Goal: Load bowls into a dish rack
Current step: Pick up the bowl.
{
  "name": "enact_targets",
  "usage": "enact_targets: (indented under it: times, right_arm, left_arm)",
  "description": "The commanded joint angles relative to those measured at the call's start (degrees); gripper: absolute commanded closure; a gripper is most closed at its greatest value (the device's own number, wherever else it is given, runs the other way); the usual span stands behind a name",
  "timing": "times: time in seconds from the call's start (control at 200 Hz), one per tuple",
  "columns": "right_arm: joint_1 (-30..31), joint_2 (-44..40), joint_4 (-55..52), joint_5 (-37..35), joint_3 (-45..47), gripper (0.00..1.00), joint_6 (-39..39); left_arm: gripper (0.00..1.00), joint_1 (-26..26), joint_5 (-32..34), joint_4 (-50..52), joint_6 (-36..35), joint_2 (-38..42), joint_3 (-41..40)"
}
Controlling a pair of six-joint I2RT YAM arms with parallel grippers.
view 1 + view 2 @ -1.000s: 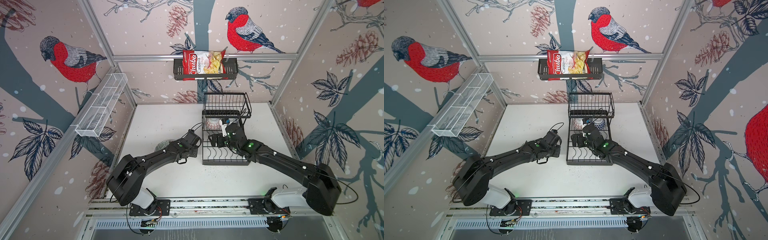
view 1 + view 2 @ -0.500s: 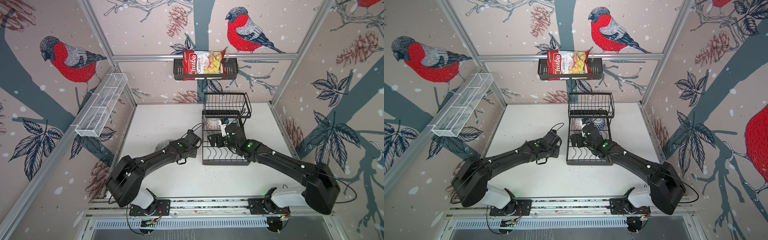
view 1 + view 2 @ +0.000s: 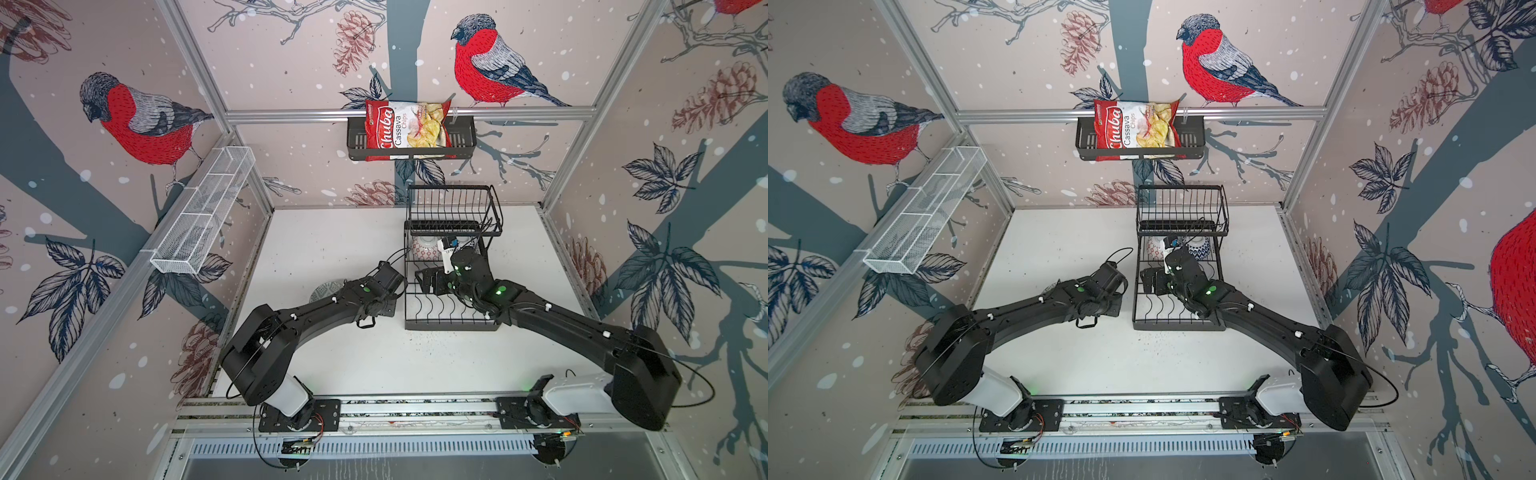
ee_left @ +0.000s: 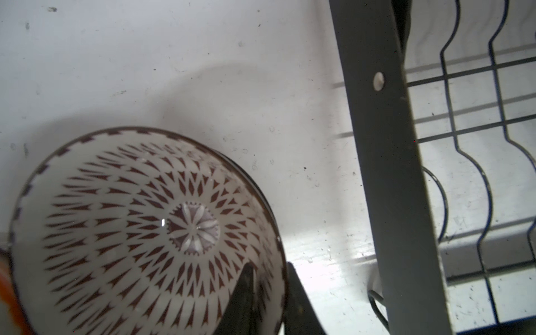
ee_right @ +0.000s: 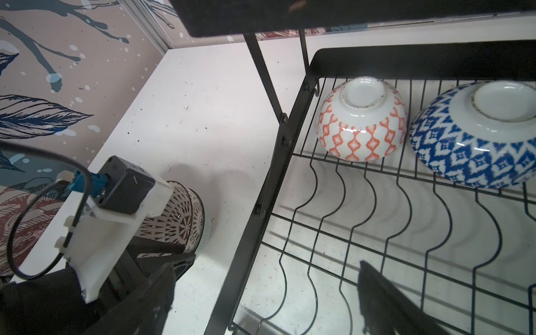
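My left gripper (image 4: pixel 271 293) is shut on the rim of a bowl (image 4: pixel 139 226) with brown triangles, one finger (image 4: pixel 242 293) inside and one outside. This bowl (image 5: pixel 185 220) is just left of the dish rack (image 3: pixel 451 326), and in a top view only its edge (image 3: pixel 328 291) shows behind the left arm. Inside the dish rack (image 5: pixel 261 185), an orange-patterned bowl (image 5: pixel 361 119) and a blue-patterned bowl (image 5: pixel 475 133) lie upside down at the far end. My right gripper (image 5: pixel 266 287) hangs open and empty over the rack's left edge; it shows as the right gripper (image 3: pixel 432 282) above the wavy dividers (image 5: pixel 377 232).
An orange edge (image 4: pixel 7 290) shows beside the held bowl. The rack's raised basket (image 3: pixel 455 212) overhangs its far end. A wall basket with a chips bag (image 3: pixel 405 126) and a white mesh tray (image 3: pixel 203 216) hang above the white table (image 3: pixel 332 232).
The left jaws have drawn in on the bowl's rim. Both arms have barely shifted.
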State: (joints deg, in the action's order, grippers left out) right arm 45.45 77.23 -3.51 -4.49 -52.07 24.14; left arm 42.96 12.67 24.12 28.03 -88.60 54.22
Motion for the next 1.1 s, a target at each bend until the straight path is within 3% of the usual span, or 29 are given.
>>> enact_targets:
  times: [0.0,0.195,0.72,1.096]
  right_arm:
    - [-0.01,0.02,1.05,0.23,0.14,0.03,0.00]
    - [-0.01,0.29,1.14,0.39,-0.01,0.03,-0.08]
    - [-0.01,1.72,1.14,1.33,-0.75,0.03,-0.19]
    - [-0.33,1.78,1.79,4.94,-1.63,0.00,0.37]
  left_arm:
    - [0.88,-0.07,1.05,0.86,0.34,0.13,0.41]
    - [1.00,-0.06,2.26,0.89,0.10,1.44,0.63]
    - [1.00,-0.03,5.18,-2.63,-3.44,8.59,1.06]
    - [1.00,0.00,-1.39,-14.00,-7.08,21.77,-7.16]
